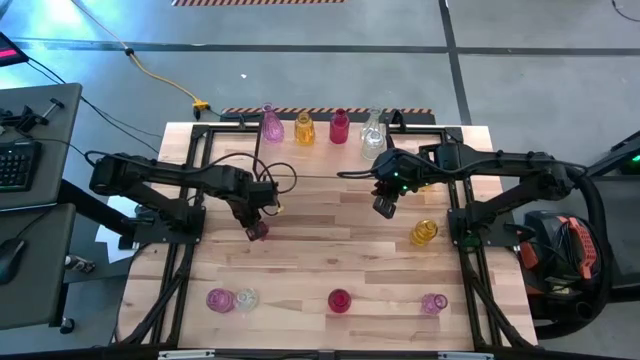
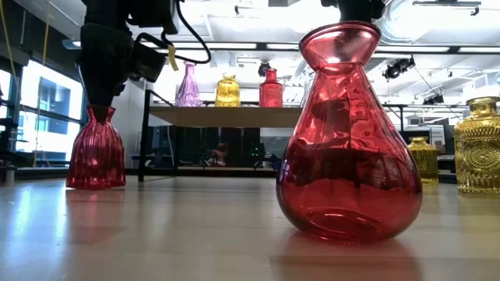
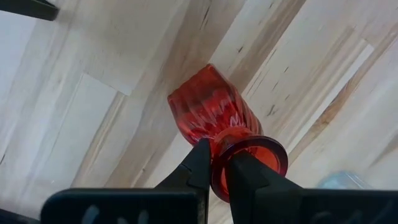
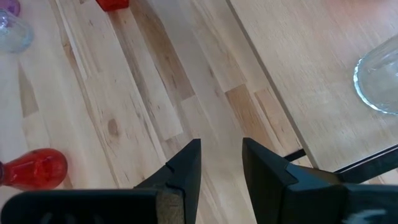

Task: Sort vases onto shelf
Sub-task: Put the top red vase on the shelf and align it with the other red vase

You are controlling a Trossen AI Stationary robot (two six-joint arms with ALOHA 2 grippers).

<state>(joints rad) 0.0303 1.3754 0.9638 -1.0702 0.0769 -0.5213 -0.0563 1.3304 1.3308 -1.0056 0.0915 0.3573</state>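
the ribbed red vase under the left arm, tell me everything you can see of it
The ribbed red vase is translucent red glass with vertical ribs, a bulbous body, a narrow neck and a flared rim. It stands upright on the wooden table, left of centre, apart from the other vases. The left gripper is shut on its neck from above.

five vases (image 1: 320,127) are standing on the shelf (image 1: 420,124) at the far edge of the table (image 1: 320,255). another vase (image 1: 258,231) is sitting left of centre under the left gripper (image 1: 255,222), and two more vases are sitting to the right, near the right gripper (image 1: 384,207). four further vases (image 1: 338,300) are lining the near edge.
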